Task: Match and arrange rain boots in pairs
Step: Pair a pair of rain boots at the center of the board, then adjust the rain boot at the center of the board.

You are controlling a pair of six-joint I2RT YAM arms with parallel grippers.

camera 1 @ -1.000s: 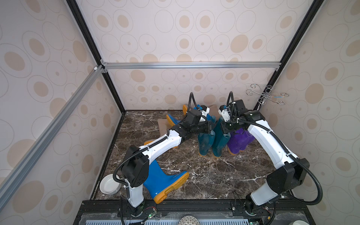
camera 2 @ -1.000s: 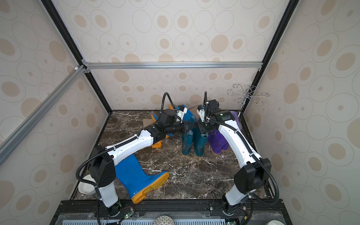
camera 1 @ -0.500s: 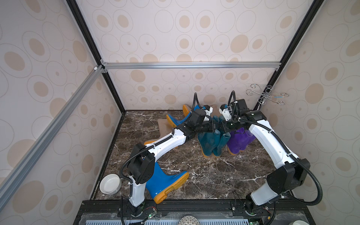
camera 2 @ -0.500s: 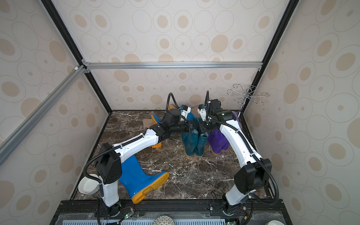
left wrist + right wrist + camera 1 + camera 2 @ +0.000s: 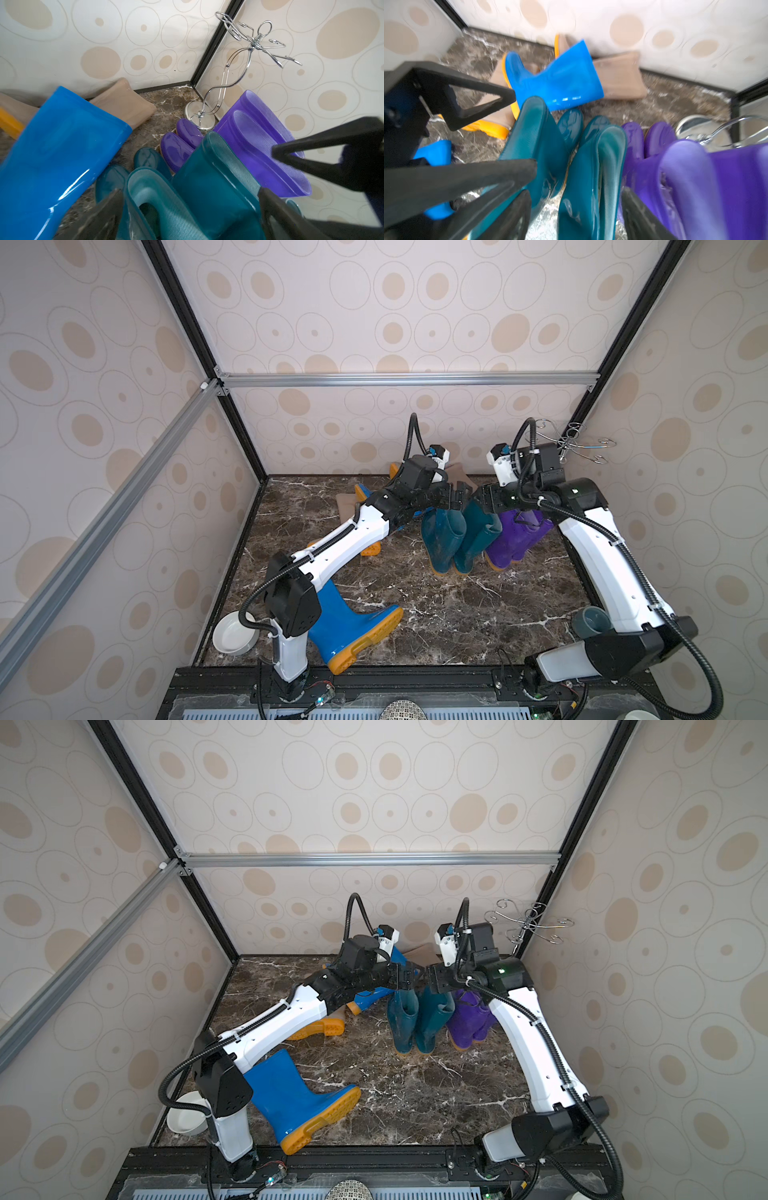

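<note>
two dark teal glossy rubber rain boots (image 5: 442, 537) are stood upright side by side toward the back of the dark marble surface (image 5: 457, 614), just beside the purple rubber pair (image 5: 515, 539); left gripper (image 5: 458, 498) and right gripper (image 5: 482, 499) are seen with jaws spread at their tops

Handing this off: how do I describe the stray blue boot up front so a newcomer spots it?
Find the left arm's base at the front edge of the marble floor. The bright blue boot sits next to it, a white bowl nearby. Its twin lies at the back among beige boots; this one is alone.
</note>
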